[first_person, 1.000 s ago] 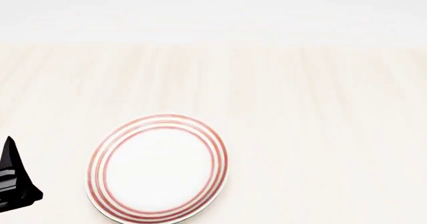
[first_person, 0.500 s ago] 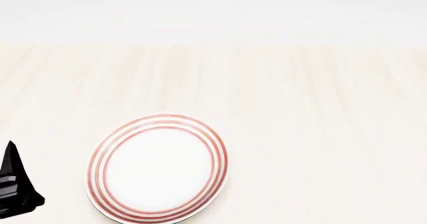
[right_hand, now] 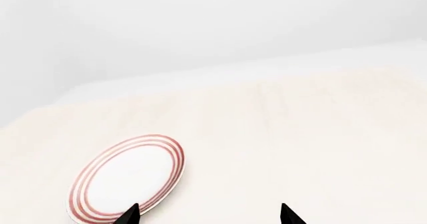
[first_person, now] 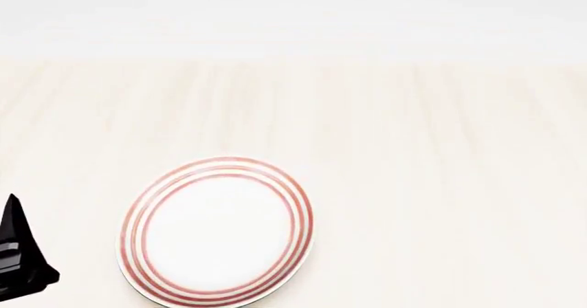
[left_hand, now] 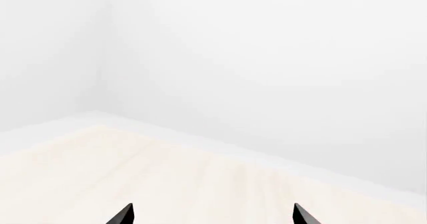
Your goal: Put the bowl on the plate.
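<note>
Your plate (first_person: 216, 231) lies flat on the pale wood-grain counter (first_person: 413, 150), close to the counter's near edge and toward its left side, with nothing on it. It is a shallow round white plate with three thin red rings running around the rim and a plain white centre; a sliver of darker shadow shows under its near rim. The bowl does not appear in any of the three views, so you cannot tell from here where it sits. The plate's open, bare centre suggests it waits as the landing spot, and the task looks barely begun, since the bowl has yet to be found and lifted. Your left tool (left_hand: 212, 215) shows only as two black fingertips (left_hand: 123, 215) set wide apart, holding nothing, aimed over bare counter toward the far edge and a plain white wall. In the head view part of that left arm shows as a black wedge at the counter's near left corner, just beside the plate but not touching it. Your right tool (right_hand: 210, 215) also shows two black fingertips (right_hand: 131, 215) spread wide and empty, raised above the counter and pointed so that the plate (right_hand: 127, 179) lies just ahead of one fingertip. Both tools seem parked low and open, likely ready to reach once you locate the bowl.
</note>
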Available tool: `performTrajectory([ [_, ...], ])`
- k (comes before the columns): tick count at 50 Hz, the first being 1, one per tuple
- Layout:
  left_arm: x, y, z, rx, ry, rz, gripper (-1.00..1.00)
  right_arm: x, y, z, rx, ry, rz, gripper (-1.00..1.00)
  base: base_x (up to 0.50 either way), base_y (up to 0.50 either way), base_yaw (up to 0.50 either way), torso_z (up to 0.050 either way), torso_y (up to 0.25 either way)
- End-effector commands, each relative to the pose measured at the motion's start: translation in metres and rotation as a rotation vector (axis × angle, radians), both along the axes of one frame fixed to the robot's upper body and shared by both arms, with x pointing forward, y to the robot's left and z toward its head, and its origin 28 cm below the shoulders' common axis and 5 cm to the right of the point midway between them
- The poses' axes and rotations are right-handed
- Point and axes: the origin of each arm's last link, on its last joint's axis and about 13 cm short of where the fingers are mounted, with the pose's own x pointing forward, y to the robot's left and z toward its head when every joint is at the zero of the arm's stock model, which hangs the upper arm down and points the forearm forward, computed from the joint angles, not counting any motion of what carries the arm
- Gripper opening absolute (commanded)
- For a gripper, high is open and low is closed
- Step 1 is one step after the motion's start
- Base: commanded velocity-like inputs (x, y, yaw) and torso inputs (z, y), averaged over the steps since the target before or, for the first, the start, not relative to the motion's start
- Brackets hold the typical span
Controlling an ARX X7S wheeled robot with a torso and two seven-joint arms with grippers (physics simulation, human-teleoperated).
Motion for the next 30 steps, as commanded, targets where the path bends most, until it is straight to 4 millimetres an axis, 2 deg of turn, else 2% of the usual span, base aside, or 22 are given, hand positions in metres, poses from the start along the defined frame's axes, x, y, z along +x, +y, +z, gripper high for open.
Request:
performTrajectory([
  [1, -0.001, 0.001, 0.002, -0.011, -0.004, -0.001, 1.00, 0.029, -0.008, -0.009, 0.019, 0.031, 0.078, 1.00, 0.00, 0.00, 0.00, 0.000, 0.000],
  [6, 0.000, 0.001, 0.002, -0.013, 0.000, 0.000, 1.00, 0.042, -0.013, -0.010, 0.026, 0.048, 0.099, 1.00, 0.00, 0.00, 0.00, 0.000, 0.000],
  [17, -0.002, -0.001, 0.003, -0.014, -0.002, -0.005, 1.00, 0.063, -0.028, 0.002, 0.059, 0.029, 0.050, 1.00, 0.00, 0.00, 0.00, 0.000, 0.000],
  [25, 0.000, -0.001, 0.003, -0.016, 0.000, -0.007, 1.00, 0.087, -0.027, -0.010, 0.040, 0.069, 0.083, 1.00, 0.00, 0.00, 0.00, 0.000, 0.000],
  [30, 0.001, -0.003, 0.002, -0.012, 0.006, -0.014, 1.00, 0.096, -0.016, -0.025, 0.004, 0.144, 0.234, 1.00, 0.00, 0.00, 0.00, 0.000, 0.000],
])
